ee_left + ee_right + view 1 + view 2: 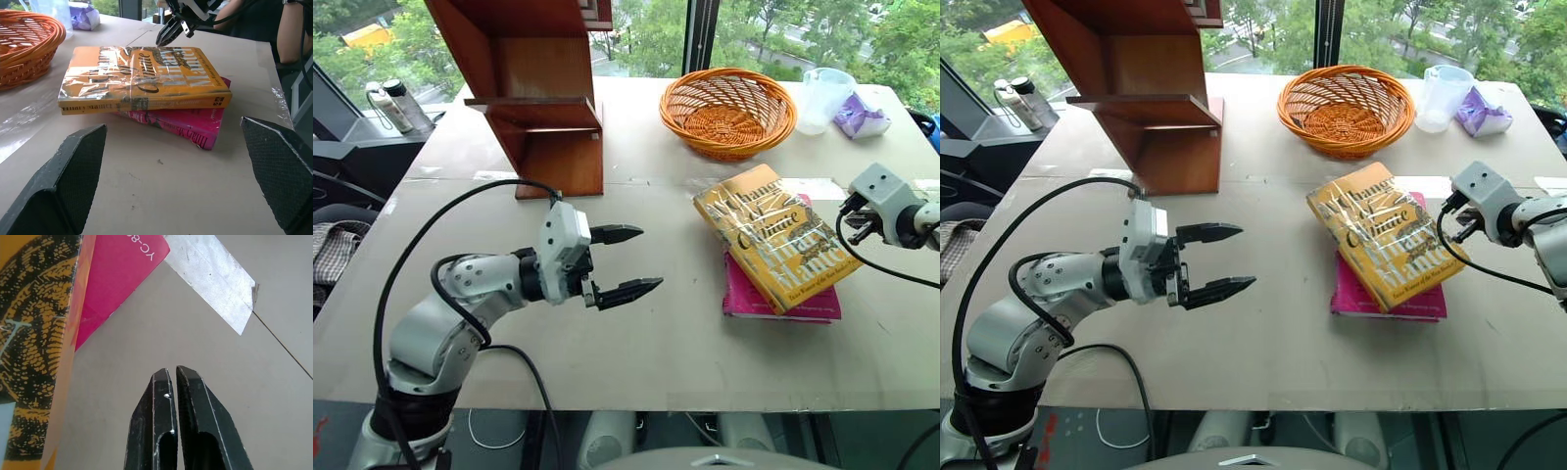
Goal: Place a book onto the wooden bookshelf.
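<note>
Yellow book [775,238] lies atop a pink book [783,297] at centre-right, bookshelf [536,93] upper left; left gripper [628,262] gapes wide, right gripper [172,374] pinched empty, so should reopen before grasping.

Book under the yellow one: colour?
Magenta-pink book; the left wrist view shows it best.

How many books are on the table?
2, stacked on the table's right half: the yellow book lies on top of the pink book, in front of the basket. No others visible.
</note>
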